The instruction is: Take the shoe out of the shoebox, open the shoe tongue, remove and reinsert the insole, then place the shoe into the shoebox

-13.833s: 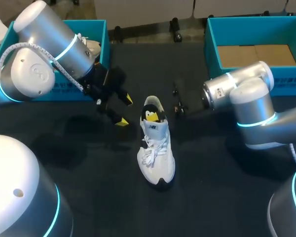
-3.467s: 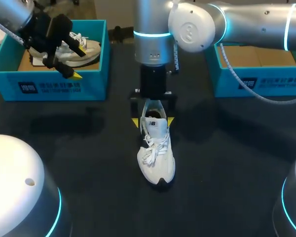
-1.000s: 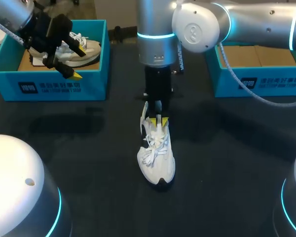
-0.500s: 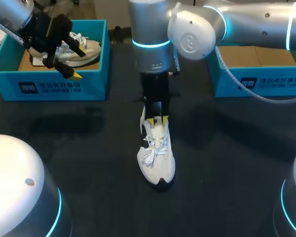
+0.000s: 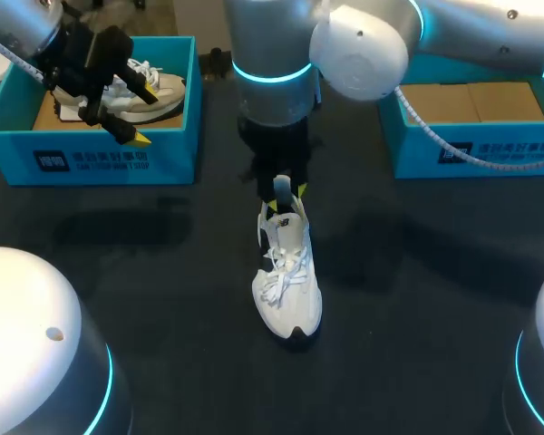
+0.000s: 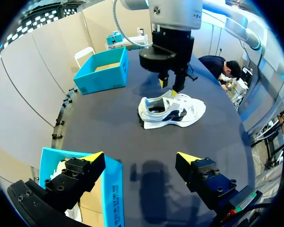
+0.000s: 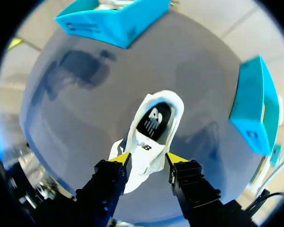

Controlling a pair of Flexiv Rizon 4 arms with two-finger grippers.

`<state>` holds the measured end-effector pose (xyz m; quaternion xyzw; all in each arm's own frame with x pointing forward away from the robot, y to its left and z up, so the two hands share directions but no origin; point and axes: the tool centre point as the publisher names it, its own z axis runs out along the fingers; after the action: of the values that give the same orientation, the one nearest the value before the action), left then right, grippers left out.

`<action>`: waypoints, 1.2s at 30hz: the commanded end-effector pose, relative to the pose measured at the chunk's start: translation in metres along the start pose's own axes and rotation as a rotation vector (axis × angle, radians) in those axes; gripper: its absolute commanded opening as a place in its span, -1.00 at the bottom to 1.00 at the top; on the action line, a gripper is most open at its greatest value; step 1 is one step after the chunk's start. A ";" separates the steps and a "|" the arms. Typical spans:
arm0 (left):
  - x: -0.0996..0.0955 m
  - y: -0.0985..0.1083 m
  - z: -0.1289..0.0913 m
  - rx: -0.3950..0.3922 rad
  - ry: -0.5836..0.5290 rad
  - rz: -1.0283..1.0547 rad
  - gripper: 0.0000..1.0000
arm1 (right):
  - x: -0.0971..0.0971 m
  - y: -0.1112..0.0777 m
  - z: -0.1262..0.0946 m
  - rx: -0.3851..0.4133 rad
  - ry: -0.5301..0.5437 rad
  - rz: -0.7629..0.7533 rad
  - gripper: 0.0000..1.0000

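— Teal left shoebox (image 5: 109,161) first: what is logged as changed?
— Nothing for the left gripper (image 6: 140,156), held spread wide over the box's edge. The right gripper (image 7: 147,157), pinched narrow on the shoe tongue (image 7: 144,146), is logged higher and farther back than half a second ago, with the tongue drawn up.
— What is obscured?
— The second shoe (image 5: 159,91) in that box is partly covered by the left gripper. The heel of the white shoe (image 5: 288,281) is masked from overhead. Its insole (image 7: 155,120) is seen from the right wrist only.
— Orientation?
— Upright, mid-table, between the left shoebox and the right shoebox (image 5: 517,149); long axis near-to-far, toe toward the robot.
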<state>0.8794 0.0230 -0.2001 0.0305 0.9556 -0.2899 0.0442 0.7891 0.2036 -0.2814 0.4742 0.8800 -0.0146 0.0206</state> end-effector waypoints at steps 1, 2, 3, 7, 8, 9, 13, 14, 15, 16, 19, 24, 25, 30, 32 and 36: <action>0.001 0.000 0.000 -0.002 -0.001 0.001 1.00 | 0.001 0.008 -0.010 -0.084 0.015 -0.393 -0.03; 0.001 0.000 0.000 -0.002 -0.001 0.001 1.00 | 0.002 0.010 -0.012 -0.097 0.029 -0.473 -0.02; 0.001 0.000 0.000 -0.002 -0.001 0.001 1.00 | 0.004 0.012 -0.013 -0.088 0.051 -0.542 1.00; 0.001 0.000 0.000 -0.002 -0.001 0.001 1.00 | 0.002 0.014 -0.013 -0.087 0.046 -0.522 1.00; 0.001 0.000 0.000 -0.002 -0.001 0.001 1.00 | 0.002 0.014 -0.013 -0.087 0.046 -0.522 1.00; 0.001 0.000 0.000 -0.002 -0.001 0.001 1.00 | 0.002 0.014 -0.013 -0.087 0.046 -0.522 1.00; 0.001 0.000 0.000 -0.002 -0.001 0.001 1.00 | 0.002 0.014 -0.013 -0.087 0.046 -0.522 1.00; 0.001 0.000 0.000 -0.002 -0.001 0.001 1.00 | 0.002 0.014 -0.013 -0.087 0.046 -0.522 1.00; 0.001 0.000 0.000 -0.002 -0.001 0.001 1.00 | 0.002 0.014 -0.013 -0.087 0.046 -0.522 1.00; 0.001 0.000 0.000 -0.002 -0.001 0.001 1.00 | 0.002 0.014 -0.013 -0.087 0.046 -0.522 1.00; 0.001 0.000 0.000 -0.002 -0.001 0.001 1.00 | 0.002 0.016 -0.011 -0.084 0.039 -0.559 1.00; 0.001 0.000 0.000 -0.002 -0.001 0.001 1.00 | -0.004 0.029 -0.003 -0.034 -0.019 -0.631 1.00; 0.001 0.000 0.000 -0.002 -0.001 0.001 1.00 | -0.005 0.032 -0.001 -0.036 -0.029 -0.646 1.00; 0.001 0.000 0.000 -0.002 -0.001 0.001 1.00 | -0.013 0.049 0.009 -0.035 -0.055 -0.671 1.00; 0.001 0.000 0.000 -0.002 -0.001 0.001 1.00 | -0.016 0.056 0.013 -0.046 -0.074 -0.705 1.00; 0.001 0.000 0.000 -0.002 -0.001 0.001 1.00 | -0.022 0.065 0.020 -0.064 -0.102 -0.782 1.00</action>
<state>0.8794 0.0230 -0.2001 0.0305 0.9556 -0.2899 0.0442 0.8518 0.2160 -0.2945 0.1064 0.9916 -0.0166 0.0720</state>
